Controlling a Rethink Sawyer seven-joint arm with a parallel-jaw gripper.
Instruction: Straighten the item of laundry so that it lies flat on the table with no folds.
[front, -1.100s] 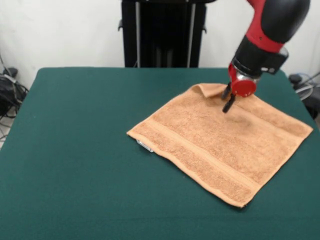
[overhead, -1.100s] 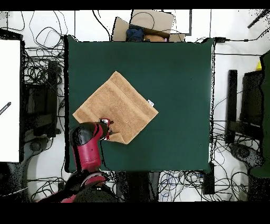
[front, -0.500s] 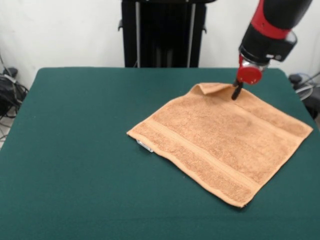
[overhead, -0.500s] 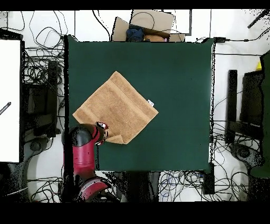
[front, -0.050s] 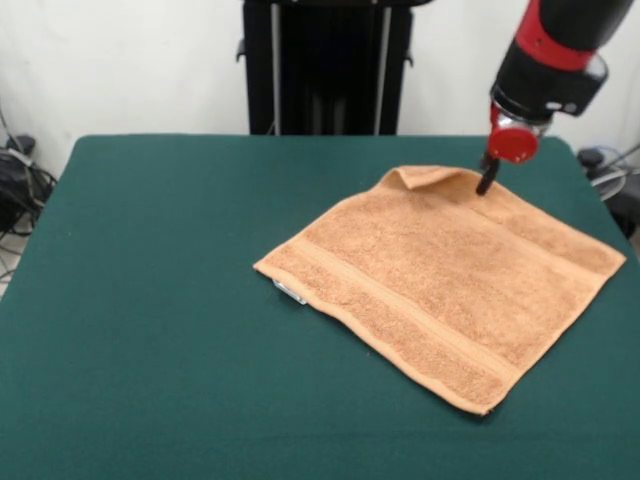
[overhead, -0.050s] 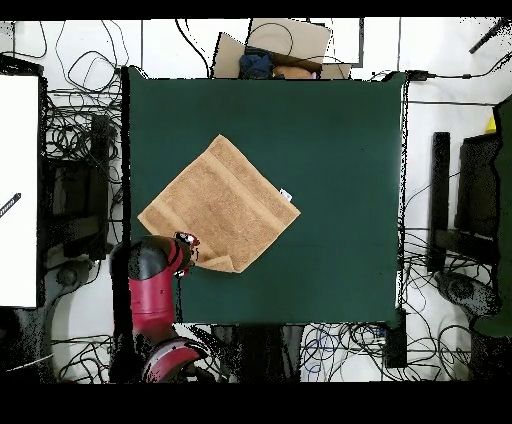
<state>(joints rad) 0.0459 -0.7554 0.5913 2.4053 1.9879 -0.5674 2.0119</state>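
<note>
Where the dark green felt-topped rectangular table (front, -0.050s: 150, 350) comes nearest in the front view, its surface is bare; a little further in lies the small square peach-orange terry towel (front, -0.050s: 445, 280), turned so that its corners point like a diamond. It sits on the right half of the table in that view, and in the overhead view (overhead, -0.050s: 220, 205) it lies toward the left and lower part of the green top. Woven border bands run along two opposite edges, and a small white tag (front, -0.050s: 290, 291) sticks out from the near-left edge. Most of the cloth lies flat, but the far corner (front, -0.050s: 412, 178) is curled over on itself in a small fold.

Just beside that fold, to its right in the front view, the red and black arm's gripper (front, -0.050s: 487, 181) hangs with its dark tip at the towel's far edge; how high it is above the cloth, and whether it touches, cannot be told. Its fingers show only as one dark stub, so how wide they stand cannot be made out, and nothing is seen held in them.

Beyond the table stand a black pedestal (front, -0.050s: 325, 65) and a pale wall (front, -0.050s: 130, 60); the overhead view shows tangled cables (overhead, -0.050s: 85, 130) on the floor around the table.
</note>
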